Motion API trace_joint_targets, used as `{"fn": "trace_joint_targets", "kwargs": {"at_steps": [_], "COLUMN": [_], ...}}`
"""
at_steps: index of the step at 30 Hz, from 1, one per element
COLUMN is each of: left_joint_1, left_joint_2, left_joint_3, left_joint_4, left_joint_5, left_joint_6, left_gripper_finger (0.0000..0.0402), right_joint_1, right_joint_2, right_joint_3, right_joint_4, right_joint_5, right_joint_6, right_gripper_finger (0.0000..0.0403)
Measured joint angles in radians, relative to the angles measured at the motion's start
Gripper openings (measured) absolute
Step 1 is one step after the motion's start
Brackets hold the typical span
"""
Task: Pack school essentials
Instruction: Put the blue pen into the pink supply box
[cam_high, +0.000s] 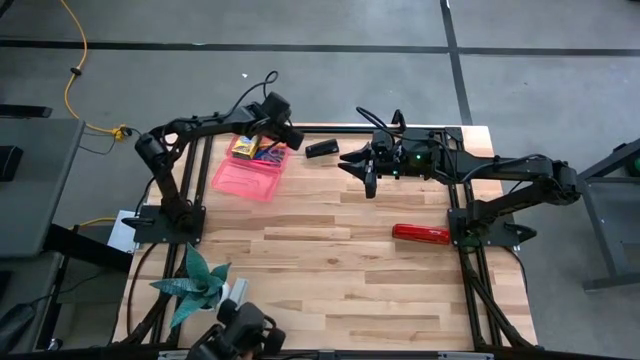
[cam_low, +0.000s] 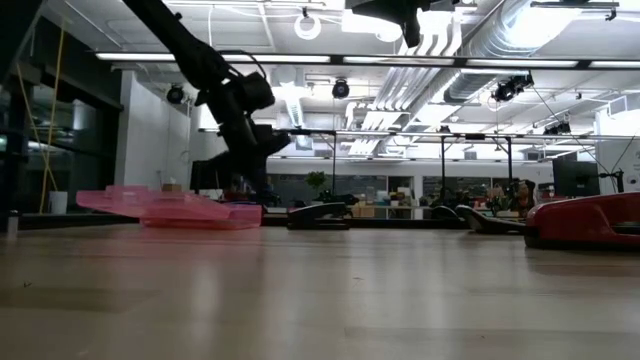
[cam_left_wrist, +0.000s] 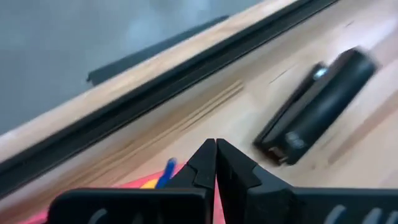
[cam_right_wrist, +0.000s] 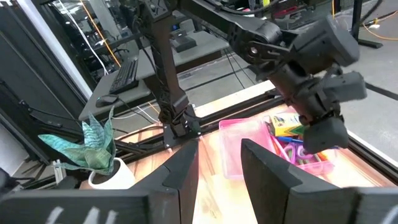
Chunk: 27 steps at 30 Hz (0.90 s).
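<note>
Judging by the layout, packing is well advanced: the pink case (cam_high: 248, 172) already holds the crayon box (cam_high: 243, 147), pens and scissors. The left pincer (cam_high: 293, 141) hovers at the case's far right corner, pressed together on nothing. Just right of the case, a black stapler (cam_high: 321, 148) lies unpacked. Further right, the right pincer (cam_high: 371, 186) waits half-spread and empty.

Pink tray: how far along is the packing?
Mostly done, it seems. The pink tray already holds a crayon box and mixed stationery. The left gripper is at the tray's far corner, fingers shut with nothing visibly between them. The right gripper waits mid-table, fingers apart. Outside the tray: a black item and a red bar, possibly not for packing.
</note>
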<state>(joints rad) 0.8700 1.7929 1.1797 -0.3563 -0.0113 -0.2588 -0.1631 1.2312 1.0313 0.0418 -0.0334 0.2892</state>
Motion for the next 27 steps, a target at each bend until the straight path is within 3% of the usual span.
{"fn": "trace_joint_targets", "kwargs": {"at_steps": [10,27], "left_joint_1": [0.029,-0.022], "left_joint_2": [0.040,0.068], "left_joint_3": [-0.001,0.000], "left_joint_4": [0.008,-0.025], "left_joint_5": [-0.073,-0.030], "left_joint_6": [-0.013,-0.009], "left_gripper_finger": [0.0000,0.0000], "right_joint_1": [0.000,0.000], "right_joint_2": [0.000,0.000], "right_joint_3": [0.000,0.000], "right_joint_4": [0.000,0.000], "right_joint_5": [0.000,0.000], "right_joint_6": [0.002,0.001], "right_gripper_finger": [0.0113,0.0113]}}
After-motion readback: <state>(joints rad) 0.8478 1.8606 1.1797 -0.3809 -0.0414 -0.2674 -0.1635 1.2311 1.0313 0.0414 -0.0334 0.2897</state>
